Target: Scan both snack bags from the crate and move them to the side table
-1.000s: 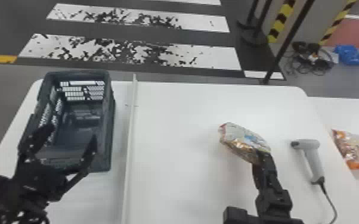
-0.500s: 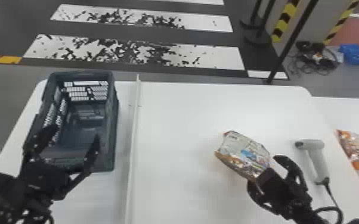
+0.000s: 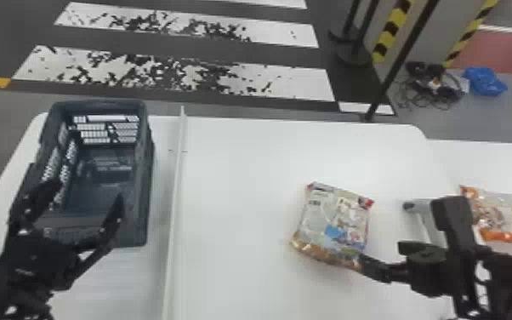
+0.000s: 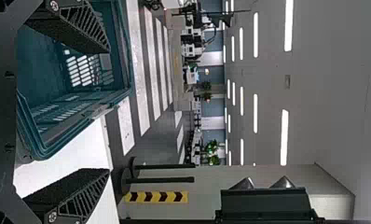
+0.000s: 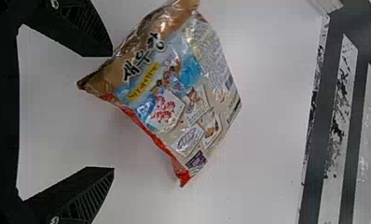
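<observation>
Head view and both wrist views of the work area. A dark blue-green plastic crate (image 3: 142, 170) with latticed walls stands at the left end of the white main table (image 3: 242, 170); a narrow, pale raised strip (image 3: 175, 187) runs alongside it. The black left gripper (image 3: 87, 192) is at the near end of the crate, its two fingers spread wide with nothing between them, as the left wrist view confirms.

The first snack bag, a shiny packet with a pale blue and beige printed face, a brown band and red corners (image 3: 336, 221), lies on the main table to the right of the strip, printed face up, its brown band toward the robot. The right gripper (image 3: 400, 233) is at its near right corner. In the right wrist view the fingers stand wide apart; the packet is next to one fingertip and well apart from the other, and whether that nearer tip touches it cannot be told.

A white handheld scanner with a dark tip (image 3: 425, 215) lies right of this packet, partly hidden by the right gripper. The second snack bag, orange and clear with a green patch (image 3: 508, 212), lies flat on the white side table (image 3: 495, 159), beyond the scanner to the right.
</observation>
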Action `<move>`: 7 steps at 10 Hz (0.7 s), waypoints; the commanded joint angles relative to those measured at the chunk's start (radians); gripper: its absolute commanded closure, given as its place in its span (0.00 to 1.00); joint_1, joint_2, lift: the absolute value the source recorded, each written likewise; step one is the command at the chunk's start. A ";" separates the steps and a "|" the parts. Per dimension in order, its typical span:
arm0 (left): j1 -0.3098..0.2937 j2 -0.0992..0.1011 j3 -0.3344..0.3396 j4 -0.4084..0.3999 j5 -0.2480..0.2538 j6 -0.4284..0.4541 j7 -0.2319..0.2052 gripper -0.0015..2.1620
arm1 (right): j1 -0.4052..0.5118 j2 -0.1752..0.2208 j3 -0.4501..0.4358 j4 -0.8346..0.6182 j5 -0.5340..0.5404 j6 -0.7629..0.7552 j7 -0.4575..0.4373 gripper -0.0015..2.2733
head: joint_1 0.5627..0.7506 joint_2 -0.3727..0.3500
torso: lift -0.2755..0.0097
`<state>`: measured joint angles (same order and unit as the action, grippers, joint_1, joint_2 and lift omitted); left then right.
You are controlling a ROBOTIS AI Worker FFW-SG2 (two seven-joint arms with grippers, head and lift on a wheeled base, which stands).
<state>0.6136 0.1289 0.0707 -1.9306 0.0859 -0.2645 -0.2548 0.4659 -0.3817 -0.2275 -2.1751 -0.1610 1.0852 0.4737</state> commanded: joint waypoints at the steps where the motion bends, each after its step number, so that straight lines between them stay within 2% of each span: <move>1: 0.000 0.000 0.000 -0.001 0.000 0.000 0.000 0.04 | -0.044 0.014 -0.072 0.012 -0.081 0.132 0.017 0.03 | 0.70 0.32 | 0.70; 3: 0.002 -0.002 0.001 -0.001 0.000 0.000 -0.001 0.04 | -0.056 0.037 -0.133 0.024 -0.112 0.166 0.023 0.04 | 0.70 0.28 | 0.70; 4: 0.002 -0.002 0.000 0.001 -0.002 0.003 -0.001 0.04 | -0.056 0.040 -0.153 0.024 -0.160 0.163 0.023 0.08 | 0.70 0.26 | 0.70; 6: 0.003 -0.006 0.001 -0.002 -0.002 0.000 -0.007 0.04 | -0.058 0.075 -0.153 0.020 -0.169 0.129 0.023 0.29 | 0.70 0.27 | 0.70; 7: 0.006 -0.006 0.001 -0.004 -0.002 0.003 -0.007 0.04 | -0.058 0.083 -0.144 0.018 -0.173 0.123 0.022 0.61 | 0.70 0.27 | 0.70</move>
<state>0.6184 0.1228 0.0716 -1.9332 0.0844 -0.2620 -0.2624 0.4081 -0.3054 -0.3774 -2.1551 -0.3316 1.2155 0.4959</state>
